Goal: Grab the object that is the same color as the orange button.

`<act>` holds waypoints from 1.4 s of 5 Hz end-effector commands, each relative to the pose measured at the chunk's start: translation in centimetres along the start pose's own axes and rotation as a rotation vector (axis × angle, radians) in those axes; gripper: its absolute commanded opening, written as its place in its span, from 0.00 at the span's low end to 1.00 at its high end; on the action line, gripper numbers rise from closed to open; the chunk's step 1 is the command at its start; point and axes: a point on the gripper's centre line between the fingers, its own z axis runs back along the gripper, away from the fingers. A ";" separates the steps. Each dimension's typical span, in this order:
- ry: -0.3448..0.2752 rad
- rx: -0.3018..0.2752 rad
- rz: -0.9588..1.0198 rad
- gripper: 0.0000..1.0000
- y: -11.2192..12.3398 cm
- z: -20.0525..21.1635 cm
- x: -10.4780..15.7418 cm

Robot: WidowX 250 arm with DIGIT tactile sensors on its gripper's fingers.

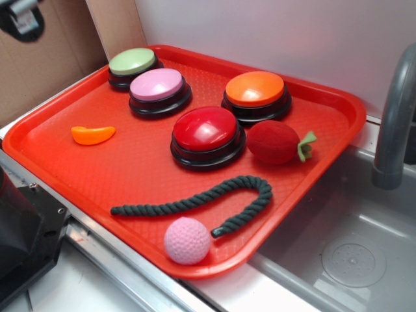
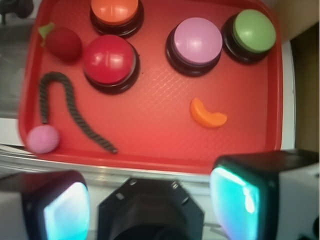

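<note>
The orange crescent [image 1: 93, 134] lies flat on the red tray [image 1: 58, 159], alone in the open stretch toward the tray's left end in the exterior view, well apart from every button and from the other loose items. It matches the orange button [image 1: 255, 96], which stands at the tray's far side, just behind the red button [image 1: 207, 135] and near the red strawberry [image 1: 278, 142]. In the wrist view the crescent [image 2: 207, 114] sits above and slightly right of centre, so it lies ahead of the gripper [image 2: 150, 200] and a little toward its right finger. Its long axis runs roughly across the frame, tilted down to the right, with the curved back facing the gripper. The gripper hangs over the tray's near edge with its two pads [image 2: 235, 195] spread wide and nothing between them. My judgement is that the reach has already begun: the coming move calls for travel forward and slightly right, then a descent with the pads straddling the crescent's narrow width. The pink button [image 2: 195, 42], the green button [image 2: 252, 32], the dark rope [image 1: 195, 201] and the pink ball [image 1: 187, 240] all stand clear of that path.
</note>
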 end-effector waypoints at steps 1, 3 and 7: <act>-0.077 -0.024 -0.128 1.00 3.3 -5.1 1.8; -0.086 -0.030 -0.215 1.00 5.8 -10.9 2.9; -0.005 -0.016 -0.245 1.00 7.5 -17.5 2.7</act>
